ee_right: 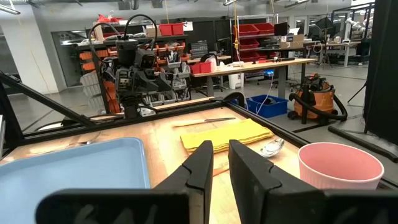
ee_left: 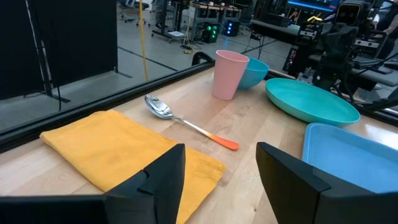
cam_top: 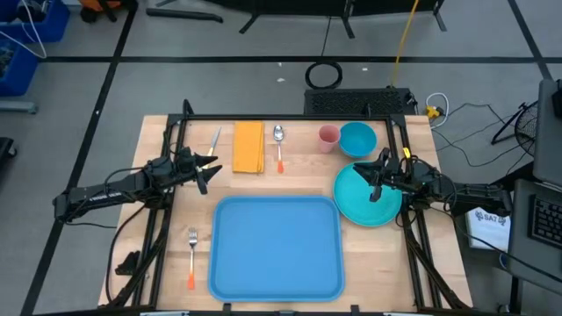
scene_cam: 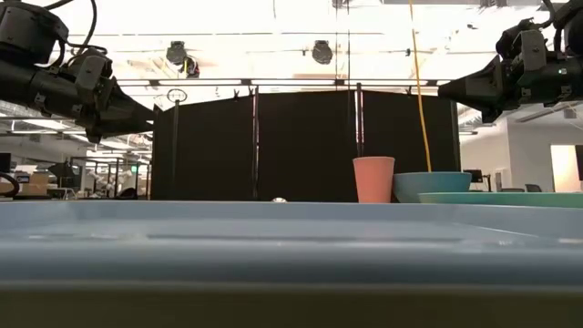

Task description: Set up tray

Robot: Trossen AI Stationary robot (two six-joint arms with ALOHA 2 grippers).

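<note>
The light-blue tray [cam_top: 277,246] lies flat on the wooden table, near the front edge at the middle. My left gripper [ee_left: 221,155] hovers open above the table at the left, its fingers level and pointing toward the yellow napkin [cam_top: 248,147]. My right gripper [ee_right: 221,146] hangs in the air over the teal plate [cam_top: 367,195] at the right. Its fingers are level, with only a narrow gap and nothing between them. Neither gripper touches anything.
Along the far side lie a knife [cam_top: 214,140], the napkin, and a spoon [cam_top: 279,147] with an orange handle. A pink cup [cam_top: 328,138] and a blue bowl [cam_top: 357,139] stand there too. A fork [cam_top: 191,257] lies left of the tray. Black frame rails [cam_top: 290,117] border the table.
</note>
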